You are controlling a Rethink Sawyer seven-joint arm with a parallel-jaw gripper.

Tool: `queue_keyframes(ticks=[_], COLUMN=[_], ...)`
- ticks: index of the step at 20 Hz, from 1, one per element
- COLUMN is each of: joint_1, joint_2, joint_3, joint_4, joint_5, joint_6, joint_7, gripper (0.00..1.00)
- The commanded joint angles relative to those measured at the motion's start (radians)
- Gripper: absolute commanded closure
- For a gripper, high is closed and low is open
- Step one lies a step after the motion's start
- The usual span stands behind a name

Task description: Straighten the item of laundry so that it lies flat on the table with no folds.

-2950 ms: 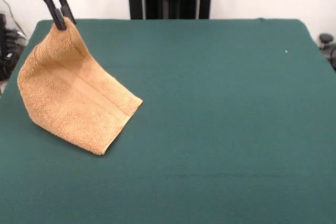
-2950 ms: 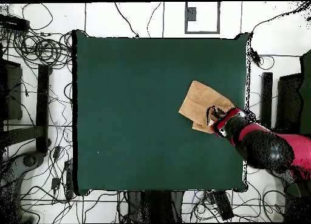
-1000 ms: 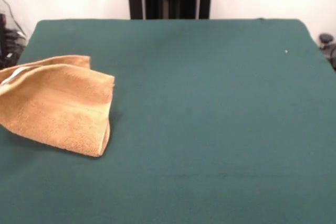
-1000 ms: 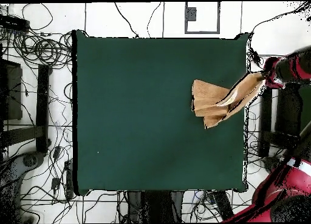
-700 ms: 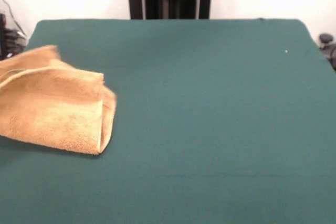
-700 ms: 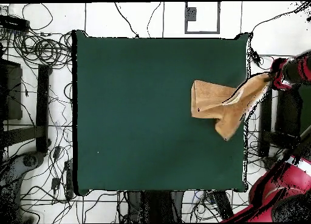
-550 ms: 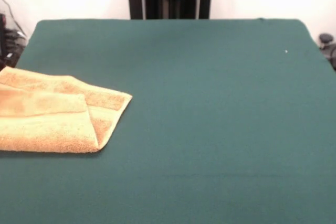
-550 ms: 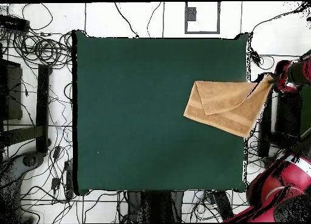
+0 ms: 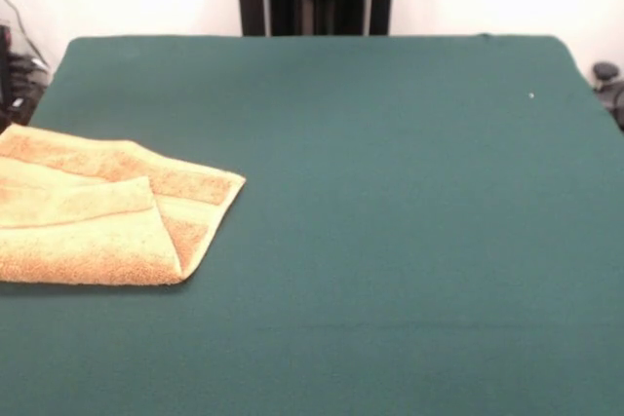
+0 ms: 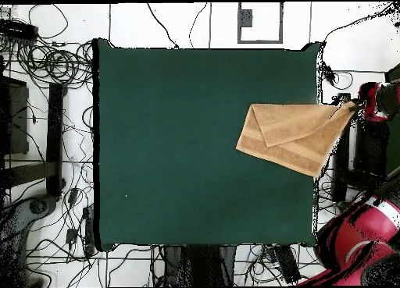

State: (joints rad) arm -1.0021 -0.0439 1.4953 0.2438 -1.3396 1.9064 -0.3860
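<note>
Towel (image 9: 102, 216) has barely shifted since half a second ago: same spread, same fold; only the arm end at the overhead frame's right edge sits a touch further out, and compared with the lifted, bunched state earlier it's now mostly down on the table (image 9: 390, 192). Towel sits at the left edge of the front frame, running out of frame there; in the overhead it's at right-center (image 10: 293, 135), with its far corner stretched past the table's right edge toward the gripper (image 10: 361, 105). Not flat yet: one flap is doubled back over the main sheet, its corner pointing upper right in the front frame, with a border band showing beside it. Gripper appears to be pinching that outstretched corner, with its jaws closed. Risks, my read: if the pull goes on outward, the towel can slide toward the table edge, though most of it still lies on the cloth; if the corner is let go out there, it drops over the edge and hangs, adding a new fold; either way the folded flap stays put, because tension from that corner doesn't run through it. View split: front view shows the fold layering and the band but no arm at all; overhead shows the gripper, the overhang past the edge, and the red arm (image 10: 359, 234) at lower right.
</note>
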Motion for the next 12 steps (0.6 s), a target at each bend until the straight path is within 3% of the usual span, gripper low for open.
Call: queue_keyframes(ticks=[1,5,12], joint_1=[0.022,0.008,0.057], joint_2=[-0.036,-0.079,-0.102], joint_3=[-0.094,-0.199,-0.28], joint_4=[0.222,0.379,0.377], joint_5=[0.25,0.399,0.506], joint_6=[-0.098,-0.241,-0.323], joint_7=[0.23,0.459,0.663], gripper=[1.0,1.0,1.0])
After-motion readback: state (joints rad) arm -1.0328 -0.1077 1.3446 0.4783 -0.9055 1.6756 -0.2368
